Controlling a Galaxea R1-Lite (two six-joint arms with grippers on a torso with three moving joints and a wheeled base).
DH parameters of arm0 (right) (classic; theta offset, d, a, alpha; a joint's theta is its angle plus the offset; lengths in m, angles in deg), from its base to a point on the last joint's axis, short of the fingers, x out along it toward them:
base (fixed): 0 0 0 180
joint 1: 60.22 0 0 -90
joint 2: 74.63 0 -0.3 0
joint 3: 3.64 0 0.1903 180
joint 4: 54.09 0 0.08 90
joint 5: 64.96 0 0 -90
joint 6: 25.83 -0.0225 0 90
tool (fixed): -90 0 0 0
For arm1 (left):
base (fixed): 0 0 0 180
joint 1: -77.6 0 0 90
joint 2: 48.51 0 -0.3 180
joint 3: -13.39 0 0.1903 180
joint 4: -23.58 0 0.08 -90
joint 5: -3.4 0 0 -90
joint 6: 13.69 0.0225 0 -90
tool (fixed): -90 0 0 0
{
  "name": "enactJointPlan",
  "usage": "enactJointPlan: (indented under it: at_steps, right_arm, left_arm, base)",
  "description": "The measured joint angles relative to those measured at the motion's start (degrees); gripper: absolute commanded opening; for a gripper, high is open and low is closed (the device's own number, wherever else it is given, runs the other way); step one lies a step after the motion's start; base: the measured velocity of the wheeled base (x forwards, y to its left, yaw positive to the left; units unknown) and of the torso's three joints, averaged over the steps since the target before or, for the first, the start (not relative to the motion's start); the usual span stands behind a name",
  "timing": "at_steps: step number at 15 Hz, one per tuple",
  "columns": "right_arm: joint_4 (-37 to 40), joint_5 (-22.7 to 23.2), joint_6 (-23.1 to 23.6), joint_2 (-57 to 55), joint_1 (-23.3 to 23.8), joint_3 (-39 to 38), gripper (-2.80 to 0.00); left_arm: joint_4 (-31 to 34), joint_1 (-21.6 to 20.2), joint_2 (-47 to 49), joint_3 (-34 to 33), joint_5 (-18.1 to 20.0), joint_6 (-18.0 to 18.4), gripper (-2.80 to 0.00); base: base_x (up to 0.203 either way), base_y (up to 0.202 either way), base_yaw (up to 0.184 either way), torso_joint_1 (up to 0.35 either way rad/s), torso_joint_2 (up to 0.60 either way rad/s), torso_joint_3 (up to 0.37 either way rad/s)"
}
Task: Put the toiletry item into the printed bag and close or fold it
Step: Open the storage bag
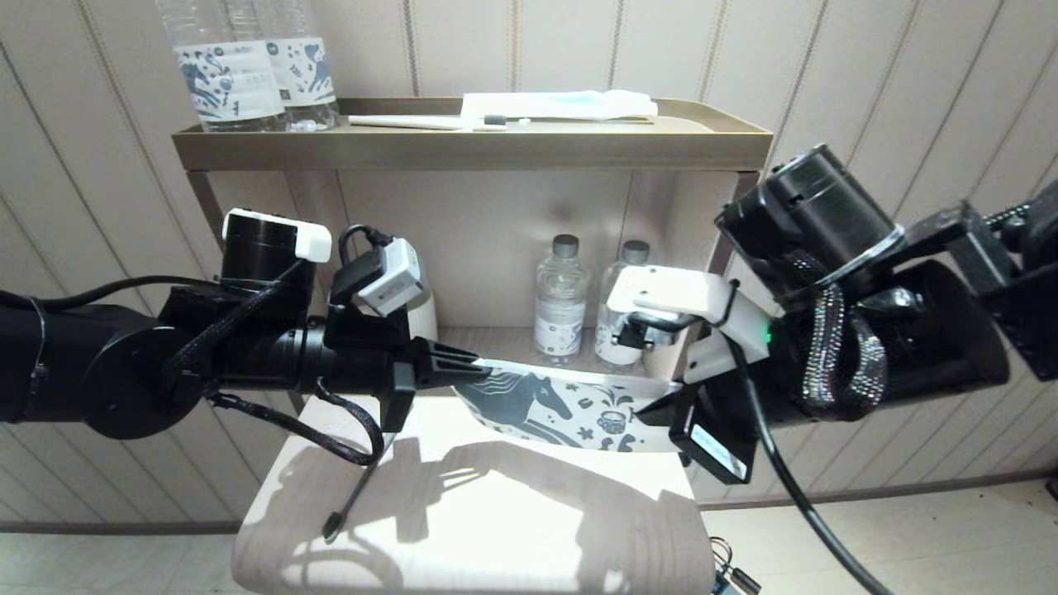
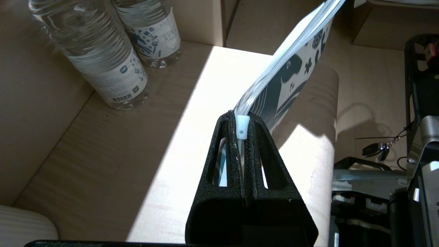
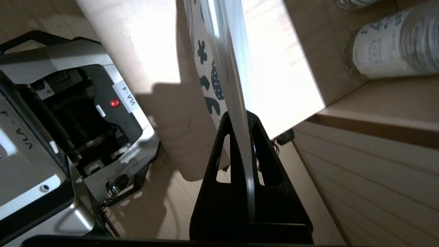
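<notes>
I read "VLA-4" on a white sticker on the robot's base, just beside a red light, and "VLA-4" again, partly cut off, on a second sticker on the grey panel nearer the edge. Print on the bottle labels is too small to read.

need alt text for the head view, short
Both tools hold the printed bag stretched in the air above a pale table: the left tool is clamped on one end, the right tool on the other. Behind it, two bottles stand in a shelf unit.
</notes>
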Motion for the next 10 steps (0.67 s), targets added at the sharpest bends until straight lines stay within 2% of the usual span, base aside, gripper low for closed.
enactJointPlan:
  at_steps: [5, 10]
  right_arm:
    - [0.02, 0.99, -0.19, 5.29, 2.64, -4.88, -2.8]
    - [-0.09, 1.71, -0.2, 6.09, 2.53, -5.96, -2.8]
  left_arm:
    - [0.06, 0.05, 0.09, 0.0, 0.02, -0.02, -2.8]
    - [-0.06, 0.26, 0.65, 0.06, -0.08, 0.02, -2.8]
  base:
    - [0.0, 0.0, 0.0, 0.0, 0.0, 0.0]
    - [0.0, 0.0, 0.0, 0.0, 0.0, 0.0]
